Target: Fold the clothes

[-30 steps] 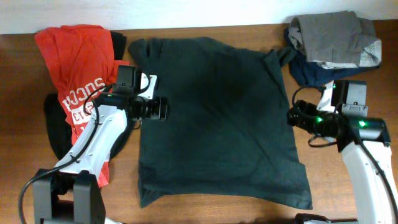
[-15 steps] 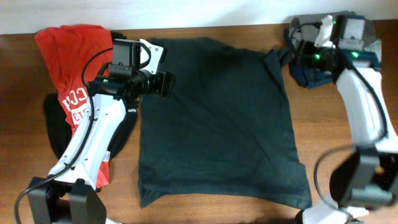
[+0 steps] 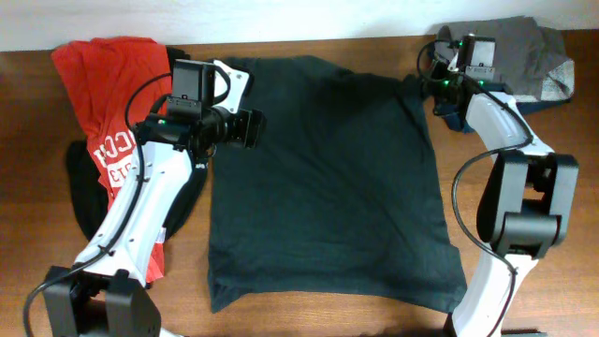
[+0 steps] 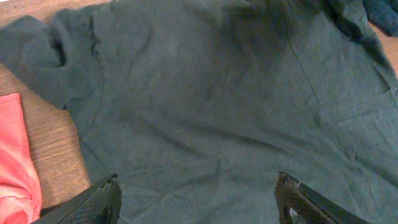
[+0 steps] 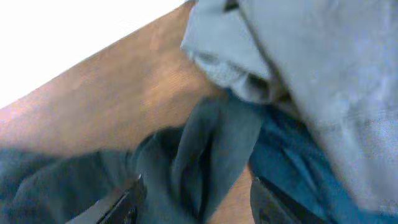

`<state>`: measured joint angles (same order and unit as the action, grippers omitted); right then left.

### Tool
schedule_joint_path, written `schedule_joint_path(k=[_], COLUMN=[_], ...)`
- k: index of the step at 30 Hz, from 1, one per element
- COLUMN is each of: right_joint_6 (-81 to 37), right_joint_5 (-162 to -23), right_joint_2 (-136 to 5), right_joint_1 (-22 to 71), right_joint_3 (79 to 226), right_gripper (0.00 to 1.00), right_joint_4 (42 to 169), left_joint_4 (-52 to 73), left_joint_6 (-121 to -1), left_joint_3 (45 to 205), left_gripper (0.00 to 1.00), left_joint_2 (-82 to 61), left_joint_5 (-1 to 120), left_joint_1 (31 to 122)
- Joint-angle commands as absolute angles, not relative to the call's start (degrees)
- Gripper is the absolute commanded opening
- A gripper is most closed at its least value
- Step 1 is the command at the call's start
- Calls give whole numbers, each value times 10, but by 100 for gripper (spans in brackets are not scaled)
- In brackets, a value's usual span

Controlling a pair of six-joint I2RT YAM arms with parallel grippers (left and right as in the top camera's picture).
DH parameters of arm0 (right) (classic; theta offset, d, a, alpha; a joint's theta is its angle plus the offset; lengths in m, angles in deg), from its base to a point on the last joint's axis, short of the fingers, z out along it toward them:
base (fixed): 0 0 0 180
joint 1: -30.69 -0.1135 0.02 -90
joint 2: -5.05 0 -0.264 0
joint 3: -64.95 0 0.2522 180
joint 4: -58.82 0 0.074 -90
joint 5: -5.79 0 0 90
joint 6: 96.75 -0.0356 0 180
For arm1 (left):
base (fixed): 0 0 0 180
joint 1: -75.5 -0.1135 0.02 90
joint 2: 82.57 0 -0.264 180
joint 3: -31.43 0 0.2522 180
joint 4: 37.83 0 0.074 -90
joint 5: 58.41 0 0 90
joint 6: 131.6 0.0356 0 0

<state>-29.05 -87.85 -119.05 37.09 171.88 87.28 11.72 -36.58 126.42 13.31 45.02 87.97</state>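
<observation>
A large black T-shirt (image 3: 328,178) lies spread flat on the wooden table. My left gripper (image 3: 251,127) hovers over its upper left part, near the left sleeve. In the left wrist view the fingers (image 4: 198,200) are open with the shirt cloth (image 4: 217,106) between them. My right gripper (image 3: 429,84) is at the shirt's right sleeve at the far right. In the right wrist view its fingers (image 5: 194,202) are open on either side of the bunched dark sleeve (image 5: 205,155).
A red garment with white print (image 3: 112,103) lies at the far left over a black one (image 3: 89,201). A grey garment (image 3: 510,56) lies on a navy one (image 3: 468,112) at the far right corner, also in the right wrist view (image 5: 323,68).
My right arm swung from the right edge up to the far right corner, to the shirt's right sleeve. My left gripper moved up and forward onto the shirt's upper left.
</observation>
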Motion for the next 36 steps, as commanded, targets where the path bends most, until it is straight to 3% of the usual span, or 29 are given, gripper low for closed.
schedule_joint_path(k=[1, 7, 10, 13, 15, 19, 22, 27, 36], right_joint_6=[-351, -367, -378, -388, -388, -388, -385, -338, -94], right_joint_5=[-843, -834, -824, -820, -820, -821, -826, -857, -993], right_joint_2=[-1223, -1257, -1268, -1282, -1290, -1298, -1298, -1294, -1290], right_joint_1=[359, 352, 352, 352, 352, 352, 352, 352, 352], right_joint_3=[1727, 1727, 1727, 1727, 1727, 1727, 1731, 1796, 2075], right_gripper=[59, 58, 50, 39, 26, 20, 4, 4, 4], right_joint_4=[837, 770, 739, 715, 710, 716, 724, 782, 1092], left_joint_4=[118, 124, 135, 146, 146, 146, 146, 146, 146], left_joint_6=[-355, -354, -354, -354, -354, -354, -354, -354, -355], left_joint_3=[1270, 1270, 1270, 1270, 1270, 1270, 1270, 1270, 1270], left_gripper=[79, 79, 79, 79, 79, 79, 79, 79, 79], left_joint_2=[134, 136, 136, 137, 137, 139, 141, 141, 141], left_joint_5=[417, 375, 364, 351, 351, 351, 351, 351, 352], left_joint_1=[896, 916, 916, 916, 916, 916, 916, 916, 916])
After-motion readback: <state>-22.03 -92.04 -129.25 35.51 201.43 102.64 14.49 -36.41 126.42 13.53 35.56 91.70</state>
